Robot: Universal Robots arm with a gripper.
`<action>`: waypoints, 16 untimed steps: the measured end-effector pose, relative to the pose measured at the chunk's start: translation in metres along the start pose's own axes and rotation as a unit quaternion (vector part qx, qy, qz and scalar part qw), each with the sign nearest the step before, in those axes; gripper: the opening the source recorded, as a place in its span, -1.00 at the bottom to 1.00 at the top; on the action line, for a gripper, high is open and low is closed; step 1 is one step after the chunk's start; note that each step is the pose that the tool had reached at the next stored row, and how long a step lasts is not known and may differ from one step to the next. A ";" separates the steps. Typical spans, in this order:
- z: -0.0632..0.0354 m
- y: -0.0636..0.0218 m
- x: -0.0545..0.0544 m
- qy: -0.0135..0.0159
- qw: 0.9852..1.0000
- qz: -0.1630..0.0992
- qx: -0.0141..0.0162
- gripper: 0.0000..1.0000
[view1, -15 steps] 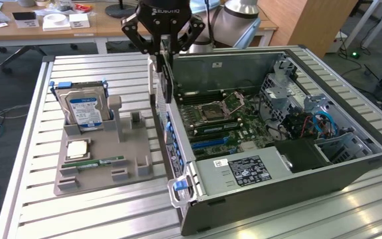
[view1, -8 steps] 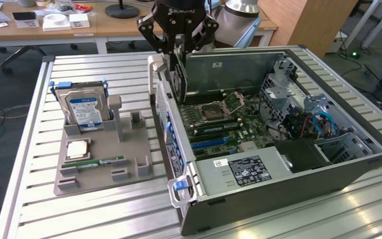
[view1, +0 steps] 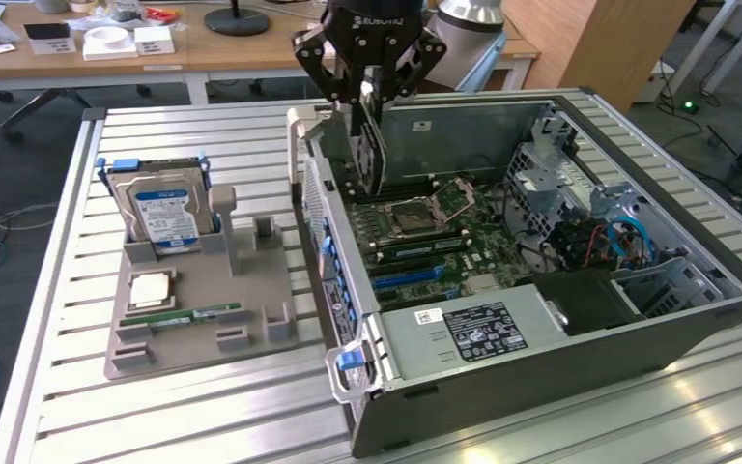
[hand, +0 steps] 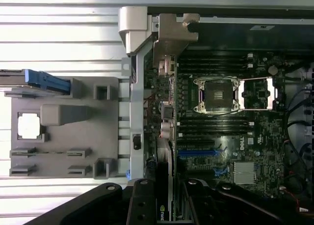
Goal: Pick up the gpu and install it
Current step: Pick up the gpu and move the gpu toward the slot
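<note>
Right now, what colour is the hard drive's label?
The label is mostly blue with white areas; the exterior view shows it best.

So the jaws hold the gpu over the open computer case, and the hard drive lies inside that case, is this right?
Not quite: the hard drive stands upright in the gray holder beside the computer case, not inside it, as the exterior view shows. The jaws do hold the gpu over the open case.

Top edge of the gpu (view1: 374,150) is hidden inside the tool (view1: 371,97); the wrist view cuts the card off at its edge. The arm (view1: 474,14) is cut off above the tool. Print on the hard drive (view1: 165,213) label is too small to read.
</note>
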State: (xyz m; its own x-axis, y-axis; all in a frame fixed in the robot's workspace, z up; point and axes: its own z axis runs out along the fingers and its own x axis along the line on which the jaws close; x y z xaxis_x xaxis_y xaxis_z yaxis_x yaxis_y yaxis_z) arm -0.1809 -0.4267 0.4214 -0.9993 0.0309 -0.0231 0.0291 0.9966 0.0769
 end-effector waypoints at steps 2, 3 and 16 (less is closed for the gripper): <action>0.0002 0.0002 -0.006 0.000 1.000 0.000 0.000 -0.47; 0.0003 0.0003 -0.009 0.000 1.000 0.000 -0.001 -0.47; 0.0013 0.0021 -0.043 0.000 1.000 0.000 -0.002 -0.47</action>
State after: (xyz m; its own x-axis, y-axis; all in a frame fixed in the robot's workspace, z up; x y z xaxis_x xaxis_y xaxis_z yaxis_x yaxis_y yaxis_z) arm -0.1374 -0.4258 0.4212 -0.9993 0.0309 -0.0231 0.0289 0.9963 0.0810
